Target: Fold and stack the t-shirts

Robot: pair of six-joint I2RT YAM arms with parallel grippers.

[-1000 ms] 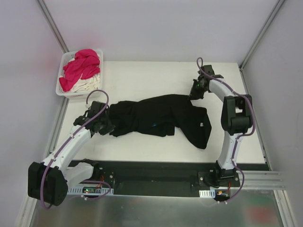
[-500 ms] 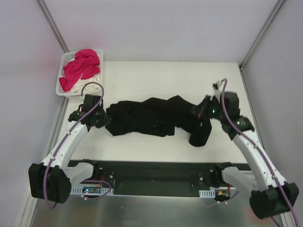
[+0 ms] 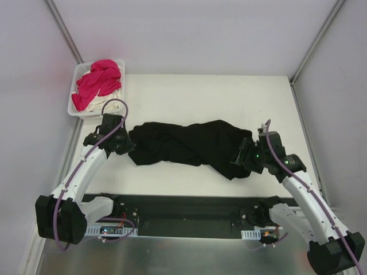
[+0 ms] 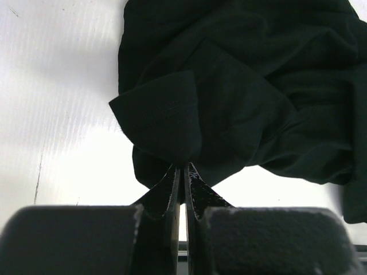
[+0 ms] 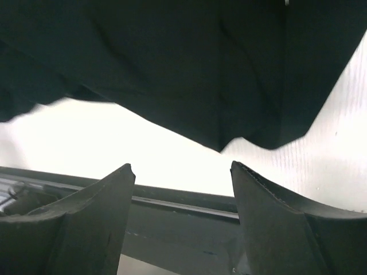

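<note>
I log: white tubular left arm (image 3: 86,169), bulky black joint housings | white-and-black right arm (image 3: 304,190), same build | thin purple cable (image 3: 116,101) trailing along each arm | left gripper (image 4: 183,167), slim tapered black fingers | right gripper (image 5: 181,165), broad matte-black wedge fingers

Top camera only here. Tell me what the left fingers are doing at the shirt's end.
Observer: The left wrist view shows the left fingers pinched shut on a folded edge of the black t-shirt.
Operator: Now give me the right side.
Observer: The right wrist view shows the right fingers spread open with nothing between them; the shirt's edge lies beyond their tips.
</note>
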